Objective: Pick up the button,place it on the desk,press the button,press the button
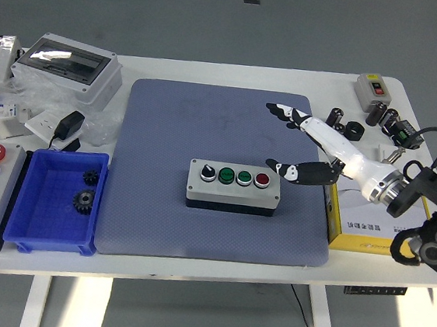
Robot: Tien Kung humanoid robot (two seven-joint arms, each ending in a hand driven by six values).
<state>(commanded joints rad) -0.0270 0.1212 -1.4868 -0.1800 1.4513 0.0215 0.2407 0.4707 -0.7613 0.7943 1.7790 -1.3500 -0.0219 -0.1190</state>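
White-shelled right hand (318,147), fingers spread and empty, hangs above the right part of the blue-grey mat (214,132), thumb low, long fingers pointing toward 10 o'clock. Button box (234,187) lies flat at about 7 o'clock from the hand, clear of it, its four buttons in a row: black selector, two green, one red. Open mat all round the box; widest bare stretch at 12 o'clock. Yellow-edged box (367,235) sits at the mat's right edge, under the wrist. Blue bin (39,234) with gears just off the mat's left edge.
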